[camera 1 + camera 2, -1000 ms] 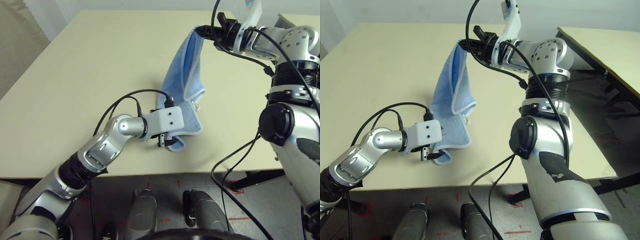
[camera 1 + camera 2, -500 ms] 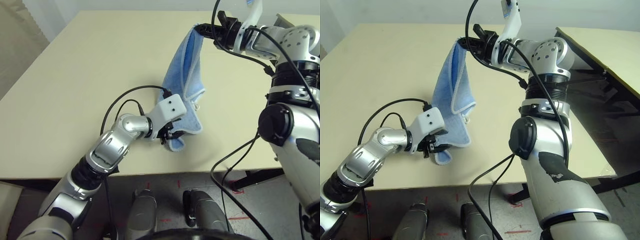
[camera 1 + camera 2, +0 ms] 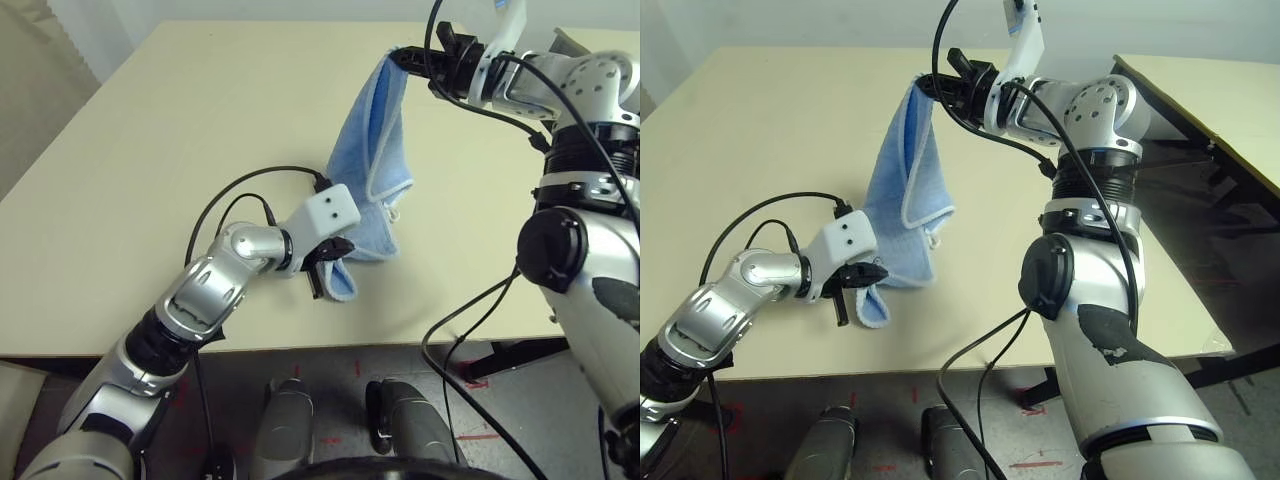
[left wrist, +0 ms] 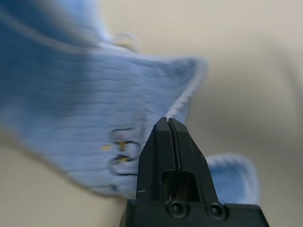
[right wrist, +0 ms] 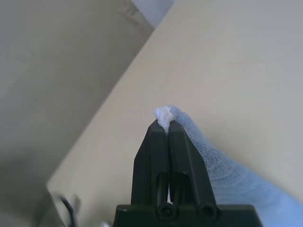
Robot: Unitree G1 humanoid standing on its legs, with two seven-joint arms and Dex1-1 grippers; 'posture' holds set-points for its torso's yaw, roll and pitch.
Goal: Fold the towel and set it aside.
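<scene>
Broad bare desk (image 3: 200,110) is left open on the robot's left and far side. The middle is barred by the towel (image 3: 372,140), hung slantwise between both arms, with black cables (image 3: 250,195) looped beside it.

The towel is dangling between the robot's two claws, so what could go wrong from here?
The right gripper holds the towel up by a tiny pinch of one corner, so a tug might pull it free. The left gripper is shut on the thin white edging of the lower corner, a hold that may slip. The rest sags to the table, so the fold could bunch unevenly.
</scene>
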